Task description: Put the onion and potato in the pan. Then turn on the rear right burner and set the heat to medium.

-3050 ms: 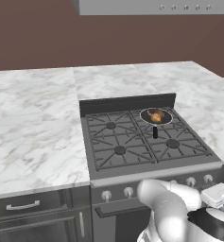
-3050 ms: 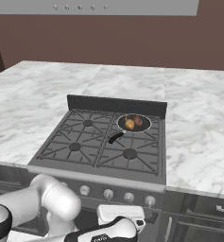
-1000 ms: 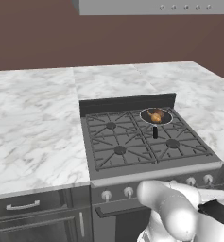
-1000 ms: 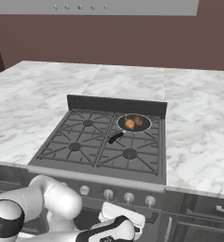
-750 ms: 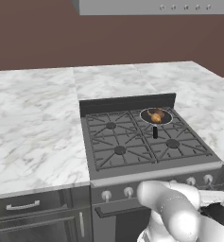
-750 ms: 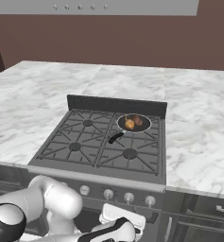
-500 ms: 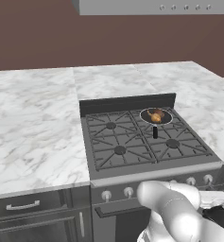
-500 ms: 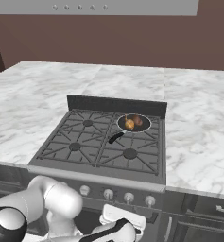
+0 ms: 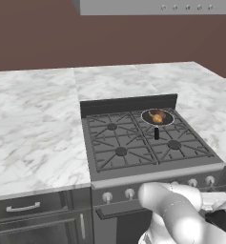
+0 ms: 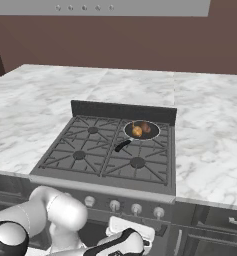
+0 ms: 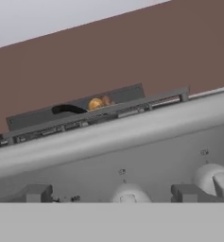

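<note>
Hand view shows the gripper (image 11: 114,194) spread wide and empty before the knobs (image 11: 128,193) on the stove's front edge. These look rigid and smooth, best pinched across the sides, while the onion (image 10: 137,131) and potato (image 10: 146,128) sit in the pan (image 10: 141,130).

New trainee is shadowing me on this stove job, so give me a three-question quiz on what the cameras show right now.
1. True or false: the onion and potato both lie in the pan.
2. Which burner carries the pan? A front left, B rear right, C front right.
3. The fingers stand ____, facing the stove's knobs.

Key: 1 true; 2 B; 3 open.
</note>
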Controlling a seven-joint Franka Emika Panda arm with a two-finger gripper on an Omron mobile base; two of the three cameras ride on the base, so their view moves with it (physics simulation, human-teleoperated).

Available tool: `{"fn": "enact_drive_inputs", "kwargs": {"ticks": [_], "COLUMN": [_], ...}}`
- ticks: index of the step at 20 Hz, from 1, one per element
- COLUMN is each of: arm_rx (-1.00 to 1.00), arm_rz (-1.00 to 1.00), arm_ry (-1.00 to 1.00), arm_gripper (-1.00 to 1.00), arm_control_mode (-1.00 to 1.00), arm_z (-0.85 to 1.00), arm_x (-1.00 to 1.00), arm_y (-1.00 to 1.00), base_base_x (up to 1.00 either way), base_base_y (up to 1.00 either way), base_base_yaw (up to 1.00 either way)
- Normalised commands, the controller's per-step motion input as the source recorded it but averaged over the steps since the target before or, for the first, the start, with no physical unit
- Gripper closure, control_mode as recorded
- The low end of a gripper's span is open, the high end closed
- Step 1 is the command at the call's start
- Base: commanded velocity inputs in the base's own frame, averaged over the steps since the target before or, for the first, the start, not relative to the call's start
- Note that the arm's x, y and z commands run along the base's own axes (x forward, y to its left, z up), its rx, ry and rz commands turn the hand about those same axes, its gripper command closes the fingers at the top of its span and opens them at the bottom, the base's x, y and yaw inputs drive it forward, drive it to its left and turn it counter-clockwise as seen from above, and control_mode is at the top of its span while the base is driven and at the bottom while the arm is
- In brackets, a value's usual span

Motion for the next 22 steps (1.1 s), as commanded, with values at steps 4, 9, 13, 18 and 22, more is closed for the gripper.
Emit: {"fn": "enact_drive_inputs", "kwargs": {"ticks": [4, 9, 13, 18, 22], "arm_rx": [-0.07, -0.05, -0.03, -0.01, 0.0], "arm_rz": [0.0, 0.0, 0.0, 0.0, 0.0], "arm_ry": [0.16, 0.1, 0.03, 0.0, 0.0], "arm_gripper": [-1.0, -1.0, -1.0, -1.0, -1.0], "arm_control_mode": [-1.0, -1.0, -1.0, -1.0, -1.0], "arm_z": [0.0, 0.0, -0.01, -0.16, -0.11], "arm_x": [0.19, 0.27, 0.2, 0.11, 0.01], "arm_y": [0.14, 0.08, 0.06, 0.0, 0.0], "base_base_x": [0.0, 0.0, 0.0, 0.0, 0.0], "base_base_y": [0.0, 0.0, 0.0, 0.0, 0.0], "base_base_yaw": [0.0, 0.0, 0.0, 0.0, 0.0]}}
